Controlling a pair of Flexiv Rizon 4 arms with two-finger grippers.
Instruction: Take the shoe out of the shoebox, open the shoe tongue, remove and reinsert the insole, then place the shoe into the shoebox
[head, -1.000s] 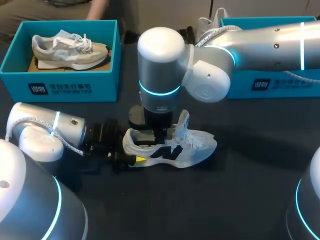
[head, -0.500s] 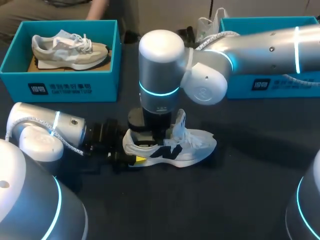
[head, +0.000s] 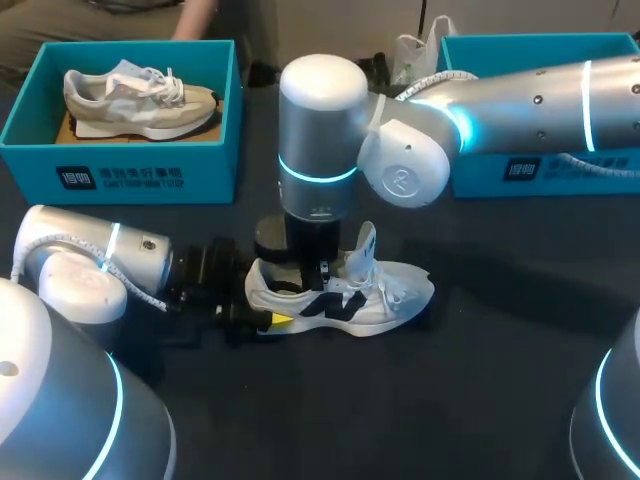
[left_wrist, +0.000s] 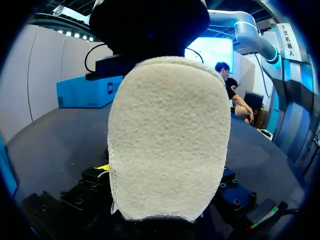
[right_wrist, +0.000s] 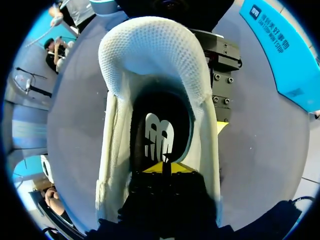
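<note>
Head view shows a boxed grey shoe (head: 140, 98) at ten o'clock, right arm (head: 500, 100) overhanging the white shoe (head: 395, 295) at centre, right gripper (right_wrist: 162, 167) closed, touching its insole (right_wrist: 160, 132), left gripper (head: 268, 312) at the heel (left_wrist: 170, 140), grip untellable.

Your white mesh shoe (head: 345, 295) stands upright on its sole on the table, toe toward the right arm's side, tongue (head: 362, 245) raised; its black insole (right_wrist: 160, 132) (white logo on it) lies inside.

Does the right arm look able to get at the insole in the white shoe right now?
Probably yes: the right gripper hangs at the shoe's open mouth, and the insole lies bare just ahead of it, with the tongue standing up clear.
</note>
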